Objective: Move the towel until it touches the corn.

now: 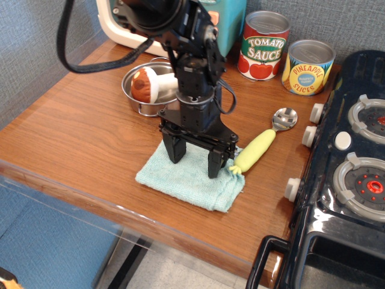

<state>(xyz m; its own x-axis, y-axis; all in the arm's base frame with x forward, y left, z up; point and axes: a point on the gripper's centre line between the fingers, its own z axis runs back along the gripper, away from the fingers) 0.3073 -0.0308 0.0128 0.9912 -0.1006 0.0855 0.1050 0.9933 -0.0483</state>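
Observation:
The mint-teal towel [189,180] lies flat near the table's front edge, and its right edge touches the lobed tip of the corn [257,150]. The corn is a pale yellow-green handle with a shiny metal spoon bowl [287,117] at its far end, lying aslant toward the stove. My gripper [195,158] stands upright on the towel, open, with both black fingertips [175,152] pressed into the cloth and spread apart. Nothing sits between them but towel.
A steel bowl [144,105] holding a brown-capped plush mushroom [150,85] stands just behind the gripper. Tomato sauce [262,46] and pineapple [308,67] cans line the back. A black toy stove [352,156] fills the right side. A toy microwave [126,27] stands at the back left.

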